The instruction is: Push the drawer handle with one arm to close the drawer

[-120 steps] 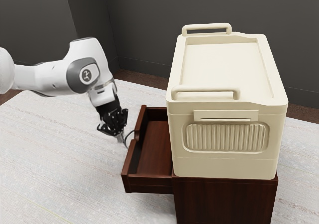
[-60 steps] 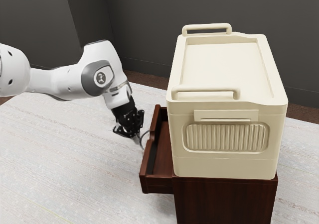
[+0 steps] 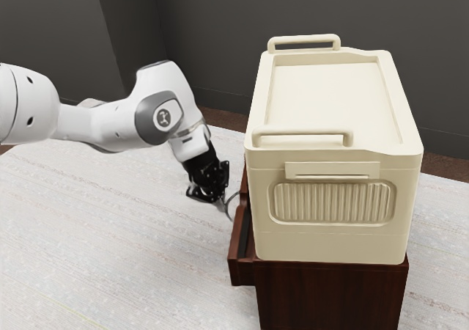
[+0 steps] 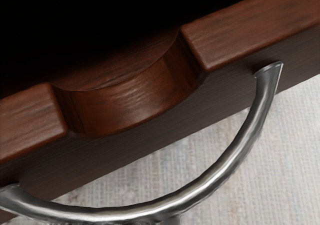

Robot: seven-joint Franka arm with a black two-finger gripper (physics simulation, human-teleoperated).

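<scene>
Jaws: cannot tell whether wide or narrow, nor whether gripping the handle [image 4: 220, 172]; too dark and small in the exterior view to read. Cannot make out most of the drawer's inside, lost in black in the wrist view. Cannot see all of the handle either, cut off at that view's edge. Likewise cannot see the top of the cabinet [image 3: 330, 297] under the cream box [image 3: 330, 235]. Note white arm [image 3: 95, 125] coming in from the exterior view's left, bent over and slanting down to the black gripper [image 3: 222, 200], right at the handle. Find the drawer [image 3: 237, 243] jutting a little from the cabinet on the side facing the arm, not fully closed. Note reddish-brown wood, with a rounded notch scooped from the front's upper edge. Note handle of shiny metal, bowed outward.
</scene>
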